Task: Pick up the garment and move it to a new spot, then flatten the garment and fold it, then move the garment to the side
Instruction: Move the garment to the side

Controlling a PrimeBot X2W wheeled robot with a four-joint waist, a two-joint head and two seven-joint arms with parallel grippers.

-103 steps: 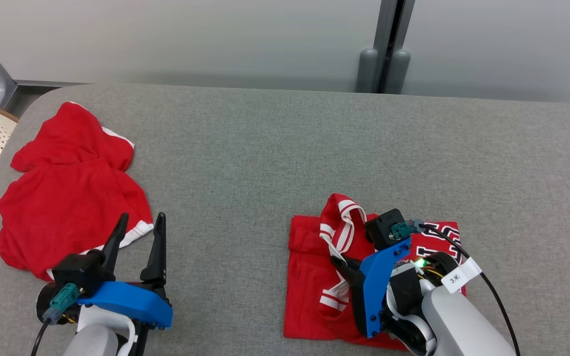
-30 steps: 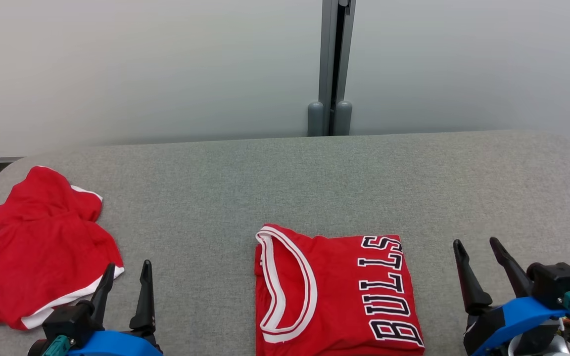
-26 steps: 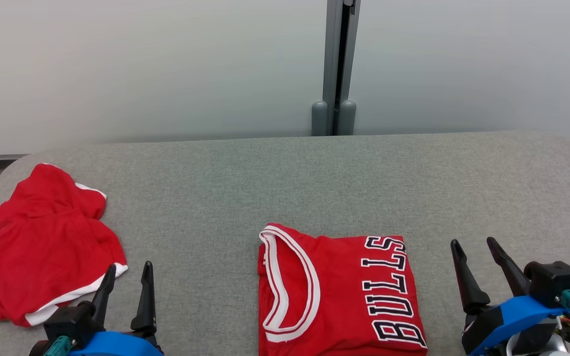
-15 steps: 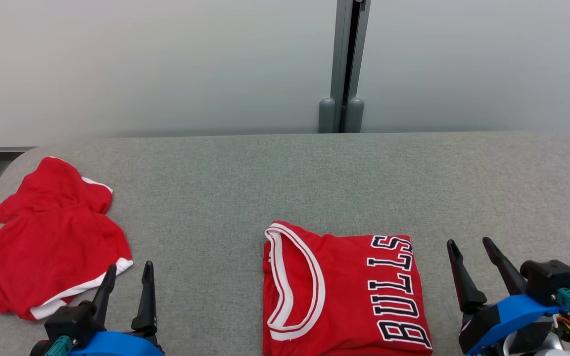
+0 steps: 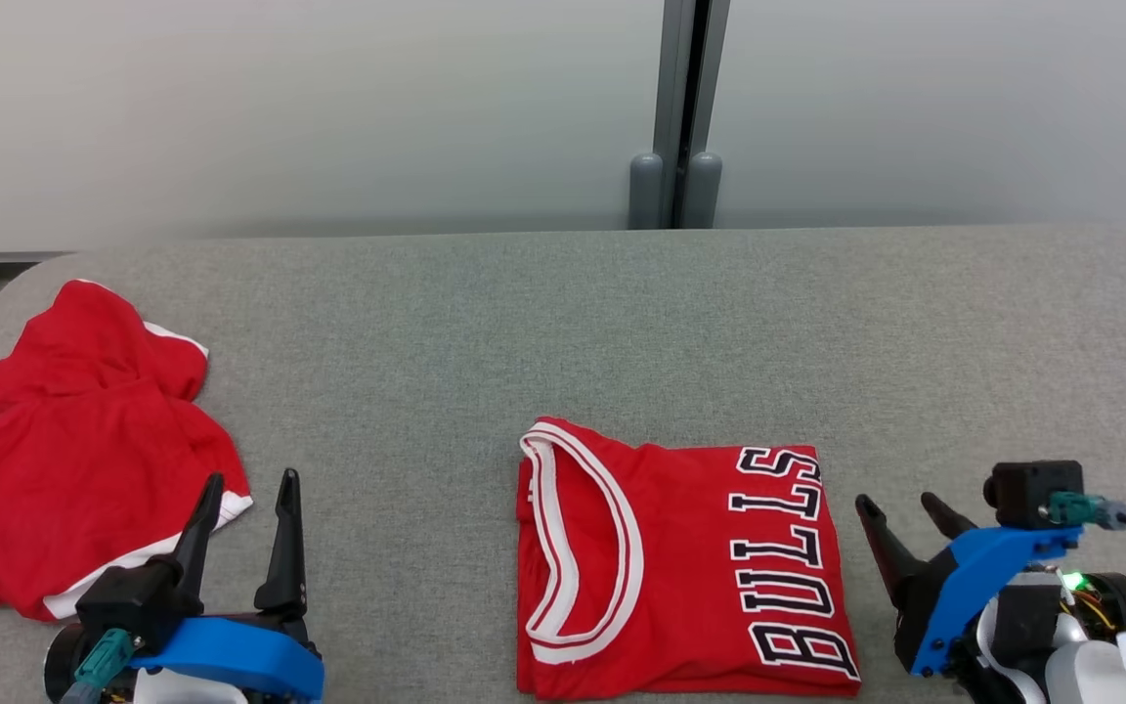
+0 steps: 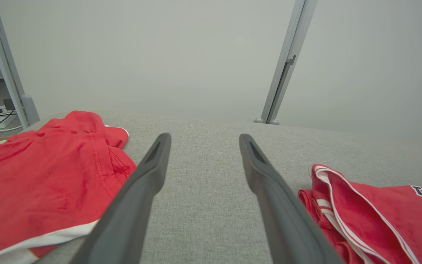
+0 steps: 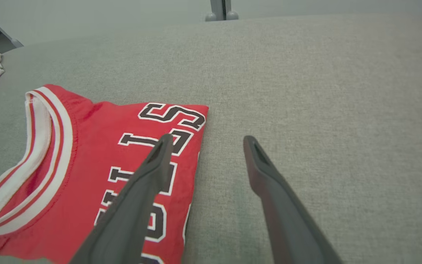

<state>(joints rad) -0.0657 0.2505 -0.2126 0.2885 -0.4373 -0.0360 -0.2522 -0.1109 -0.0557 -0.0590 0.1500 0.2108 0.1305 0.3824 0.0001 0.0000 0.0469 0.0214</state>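
The garment [image 5: 680,562], a red jersey with white trim and dark lettering, lies folded into a flat rectangle near the front middle of the grey table [image 5: 524,323]. My right gripper [image 5: 895,501] hovers open just off the jersey's right edge with nothing between its fingers. In the right wrist view the right gripper [image 7: 207,139] straddles that edge, its left finger over the jersey [image 7: 86,154]. My left gripper [image 5: 250,479] stands open and empty at the front left, well apart from the jersey. The left wrist view has the left gripper [image 6: 203,137] over bare cloth, the jersey [image 6: 372,212] at its right.
A second red garment [image 5: 84,440] with white trim lies crumpled at the table's left end, just left of my left gripper, and appears as the crumpled garment [image 6: 42,176] in the left wrist view. A grey wall with a vertical post [image 5: 680,98] stands behind the table.
My right gripper left the jersey, now folded flat. In the last second its wrist rolled and it dropped closer to the jersey's right edge. The head camera has shifted.
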